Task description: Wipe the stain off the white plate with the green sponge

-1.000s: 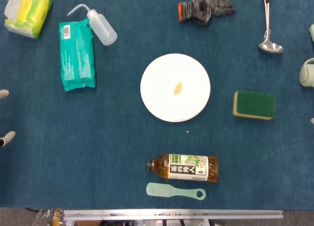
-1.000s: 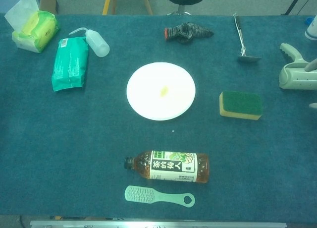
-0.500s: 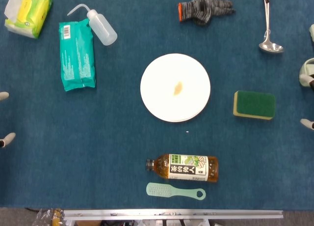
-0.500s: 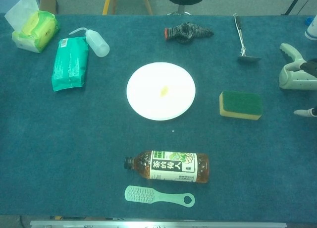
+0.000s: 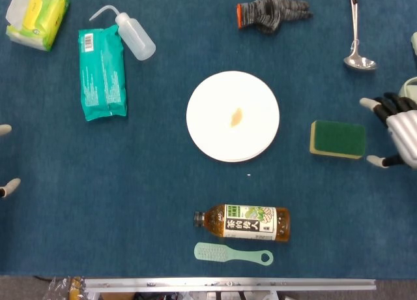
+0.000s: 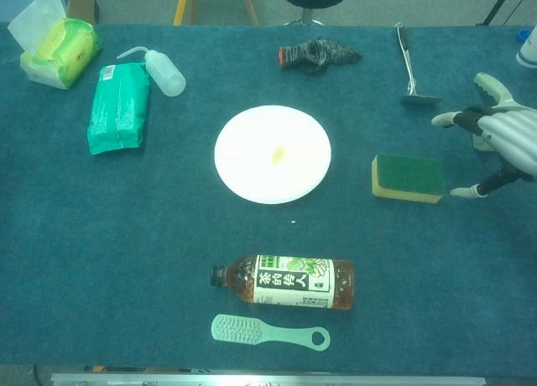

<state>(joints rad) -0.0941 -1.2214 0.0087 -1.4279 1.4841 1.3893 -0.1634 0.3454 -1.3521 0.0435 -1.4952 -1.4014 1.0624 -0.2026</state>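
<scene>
The white plate [image 5: 232, 116] [image 6: 272, 153] lies mid-table with a small yellowish stain [image 5: 236, 117] [image 6: 278, 155] near its middle. To its right lies the green sponge [image 5: 337, 139] [image 6: 408, 177], green face up over a yellow layer. My right hand [image 5: 395, 130] [image 6: 493, 145] hovers just right of the sponge, fingers spread, holding nothing and not touching it. Of my left hand [image 5: 6, 158] only pale fingertips show at the left edge of the head view, spread apart and empty.
A tea bottle [image 5: 242, 222] and a mint brush [image 5: 232, 254] lie near the front edge. At the back are a teal wipes pack [image 5: 101, 73], squeeze bottle [image 5: 131, 34], tissue pack [image 5: 38, 15], dark glove [image 5: 271, 14] and ladle [image 5: 356, 32]. A pale green object [image 6: 491, 88] sits behind my right hand.
My right hand has come in from the right edge toward the sponge, fingers spread. Plate, sponge and left hand have not moved.
</scene>
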